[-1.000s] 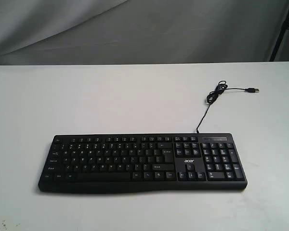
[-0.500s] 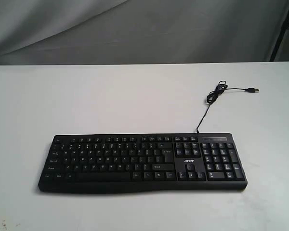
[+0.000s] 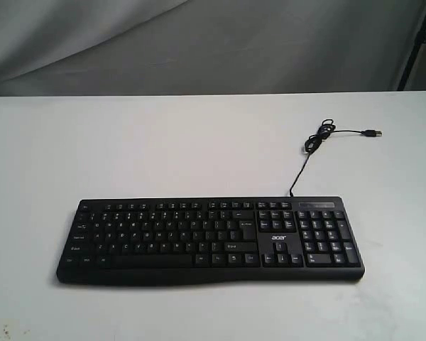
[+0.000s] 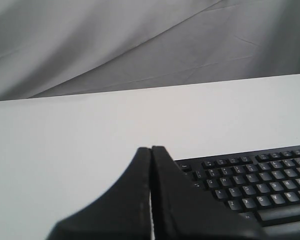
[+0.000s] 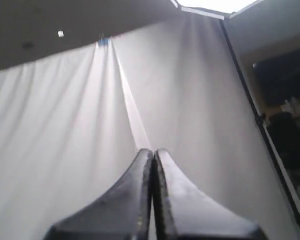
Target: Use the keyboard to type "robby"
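Note:
The black keyboard (image 3: 209, 240) with white legends and a number pad lies flat near the table's front edge, its thin cable (image 3: 307, 153) running back to a loose USB plug (image 3: 371, 133). Neither arm shows in the exterior view. In the left wrist view my left gripper (image 4: 151, 149) is shut with nothing between its fingers, and the keyboard's left end (image 4: 250, 185) lies just beyond its tips. My right gripper (image 5: 153, 151) is also shut and empty, pointing up at a grey curtain; no keyboard shows in that view.
The white table (image 3: 163, 149) spreads wide around the keyboard. A grey curtain (image 3: 199, 42) hangs behind it, and a black stand pole (image 3: 415, 42) rises at the back right.

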Controlling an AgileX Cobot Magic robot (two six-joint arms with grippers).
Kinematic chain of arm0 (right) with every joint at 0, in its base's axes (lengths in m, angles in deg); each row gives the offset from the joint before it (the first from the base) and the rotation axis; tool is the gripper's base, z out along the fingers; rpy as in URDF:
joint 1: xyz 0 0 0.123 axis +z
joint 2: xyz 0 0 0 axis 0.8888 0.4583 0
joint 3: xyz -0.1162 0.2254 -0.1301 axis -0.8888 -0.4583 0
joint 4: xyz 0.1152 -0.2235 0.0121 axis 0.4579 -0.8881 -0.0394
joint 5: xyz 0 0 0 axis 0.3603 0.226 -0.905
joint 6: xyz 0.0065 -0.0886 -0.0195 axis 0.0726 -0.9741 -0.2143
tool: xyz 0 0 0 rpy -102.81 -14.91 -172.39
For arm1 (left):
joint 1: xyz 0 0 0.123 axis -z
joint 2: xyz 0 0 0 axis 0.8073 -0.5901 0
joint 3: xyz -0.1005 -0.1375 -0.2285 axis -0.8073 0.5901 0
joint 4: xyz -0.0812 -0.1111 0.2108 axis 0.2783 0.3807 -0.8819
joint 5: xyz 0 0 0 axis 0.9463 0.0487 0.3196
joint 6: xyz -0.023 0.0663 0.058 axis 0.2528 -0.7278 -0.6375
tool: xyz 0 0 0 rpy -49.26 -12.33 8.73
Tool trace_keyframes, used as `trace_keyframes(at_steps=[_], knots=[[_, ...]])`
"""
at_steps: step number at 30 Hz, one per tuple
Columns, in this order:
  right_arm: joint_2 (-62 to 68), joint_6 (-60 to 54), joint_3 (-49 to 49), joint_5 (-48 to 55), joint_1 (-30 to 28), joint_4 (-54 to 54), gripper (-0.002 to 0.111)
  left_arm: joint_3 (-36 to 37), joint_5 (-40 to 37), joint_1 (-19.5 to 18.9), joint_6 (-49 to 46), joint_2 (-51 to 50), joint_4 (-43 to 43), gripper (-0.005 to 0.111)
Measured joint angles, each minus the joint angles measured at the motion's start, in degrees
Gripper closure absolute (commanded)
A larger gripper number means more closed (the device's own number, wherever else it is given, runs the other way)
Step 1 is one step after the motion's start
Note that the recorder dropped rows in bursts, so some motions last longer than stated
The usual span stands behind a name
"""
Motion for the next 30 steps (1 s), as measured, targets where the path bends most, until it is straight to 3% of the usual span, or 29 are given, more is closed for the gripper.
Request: trace_keyframes(at_steps=[6,10,14,18,22,25,28,30], knots=[[0.0,11.41,0.0,-7.21,0.0,-0.22,0.108,0.0,0.0,0.0,0.0,0.0,0.0,0.107],[0.0,16.45,1.56,-6.95,0.0,-8.03,0.108,0.0,0.0,0.0,0.0,0.0,0.0,0.107],[3.9,21.31,8.75,-4.79,0.0,-18.35,0.108,0.0,0.0,0.0,0.0,0.0,0.0,0.107],[15.69,29.76,18.71,-4.25,0.0,-29.51,0.108,0.0,0.0,0.0,0.0,0.0,0.0,0.107],[32.49,44.81,31.6,-3.51,0.0,-48.21,0.108,0.0,0.0,0.0,0.0,0.0,0.0,0.107],[44.5,63.65,41.79,-3.57,0.0,-72.65,0.108,0.0,0.0,0.0,0.0,0.0,0.0,0.107],[56.33,83.65,52.24,-7.8,0.0,-94.05,0.108,0.0,0.0,0.0,0.0,0.0,0.0,0.107],[62.53,91.09,58.04,-12.53,0.0,-100.33,0.108,0.0,0.0,0.0,0.0,0.0,0.0,0.107]])
